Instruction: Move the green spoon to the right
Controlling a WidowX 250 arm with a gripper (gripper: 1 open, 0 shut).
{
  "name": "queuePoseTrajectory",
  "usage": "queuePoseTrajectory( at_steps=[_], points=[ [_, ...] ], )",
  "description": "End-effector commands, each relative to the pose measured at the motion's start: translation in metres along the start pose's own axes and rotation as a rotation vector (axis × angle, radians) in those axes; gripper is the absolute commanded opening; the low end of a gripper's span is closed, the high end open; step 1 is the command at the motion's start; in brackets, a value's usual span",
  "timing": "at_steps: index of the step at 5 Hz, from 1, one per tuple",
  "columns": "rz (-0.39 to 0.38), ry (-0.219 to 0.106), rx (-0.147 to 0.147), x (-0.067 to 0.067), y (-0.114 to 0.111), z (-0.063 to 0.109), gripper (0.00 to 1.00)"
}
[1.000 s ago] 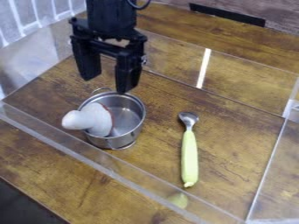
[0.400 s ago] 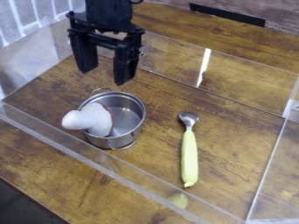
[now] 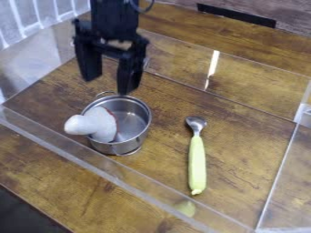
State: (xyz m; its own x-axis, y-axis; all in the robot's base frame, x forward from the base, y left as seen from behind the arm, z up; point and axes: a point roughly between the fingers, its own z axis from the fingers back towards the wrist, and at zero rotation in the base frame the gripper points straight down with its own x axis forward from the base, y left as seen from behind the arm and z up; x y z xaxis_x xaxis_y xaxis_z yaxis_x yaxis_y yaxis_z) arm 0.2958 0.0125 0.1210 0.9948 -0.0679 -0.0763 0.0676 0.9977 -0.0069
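Note:
The green spoon (image 3: 195,155) lies flat on the wooden table, its small silver bowl toward the back and its long yellow-green handle pointing to the front edge. It lies to the right of the steel pot (image 3: 123,125). My gripper (image 3: 109,80) hangs above the table behind and slightly left of the pot, far left of the spoon. Its two black fingers (image 3: 89,62) are spread apart and hold nothing.
A white rounded object (image 3: 87,126) rests against the pot's left rim. Clear acrylic walls (image 3: 145,187) border the table at the front, left and right. A shiny strip (image 3: 213,71) reflects on the wood at the back.
The gripper has shifted slightly, first back and up, then a little down. The spoon, pot and white object have not moved.

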Motion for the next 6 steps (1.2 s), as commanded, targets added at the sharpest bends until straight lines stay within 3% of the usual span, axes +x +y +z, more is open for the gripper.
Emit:
queuePoseTrajectory(
  at_steps=[1,2,3,6],
  points=[
    [-0.010,-0.087,0.006,-0.009,0.009,0.024,1.00],
    [0.022,-0.108,0.014,-0.005,0.013,0.029,1.00],
    [0.047,-0.103,0.018,0.000,0.016,0.025,1.00],
    [0.017,-0.068,0.027,0.006,0.029,0.023,1.00]
  ],
)
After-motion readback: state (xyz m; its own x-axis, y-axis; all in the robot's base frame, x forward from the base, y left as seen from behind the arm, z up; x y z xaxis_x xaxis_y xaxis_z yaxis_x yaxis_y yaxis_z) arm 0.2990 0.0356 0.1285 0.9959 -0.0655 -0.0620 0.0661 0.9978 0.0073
